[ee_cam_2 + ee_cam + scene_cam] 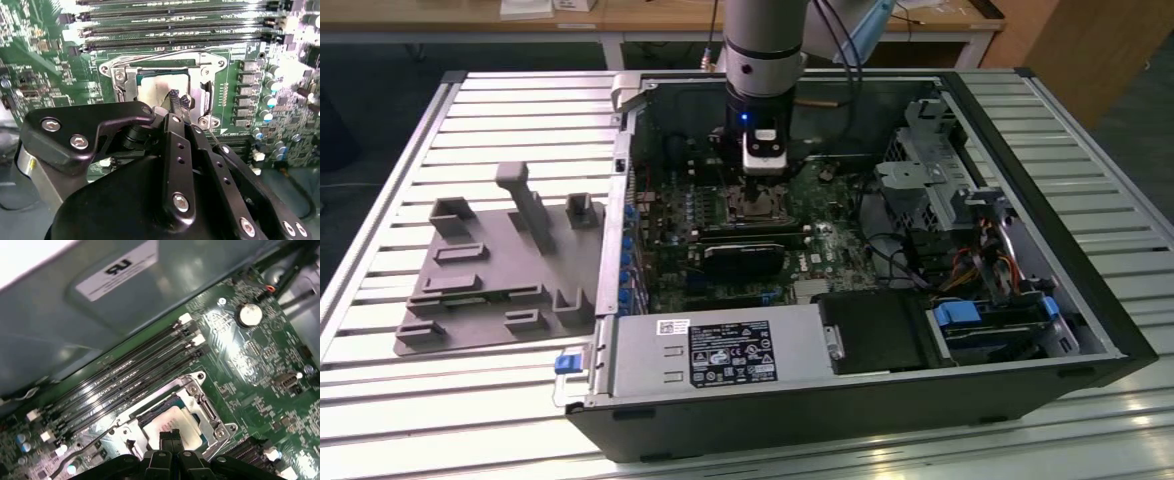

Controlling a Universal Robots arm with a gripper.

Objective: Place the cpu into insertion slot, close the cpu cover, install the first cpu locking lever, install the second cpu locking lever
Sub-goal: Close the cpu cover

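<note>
Desk (480, 100): slatted metal, open computer case (1067, 330) on it.
Hand (170, 437): fingertips together, empty, just above the cpu (175, 421).
Cpu cover (202, 399): lies flat around the cpu.

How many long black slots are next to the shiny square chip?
4. The long black slots lie side by side: the first runs right beside the cpu, the others step one by one toward the grey case wall. None seems hidden.

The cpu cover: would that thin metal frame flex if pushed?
Probably stiff: the cpu cover looks like stamped metal lying flat around the cpu. Likely light, being thin with a cut-out window.
</note>
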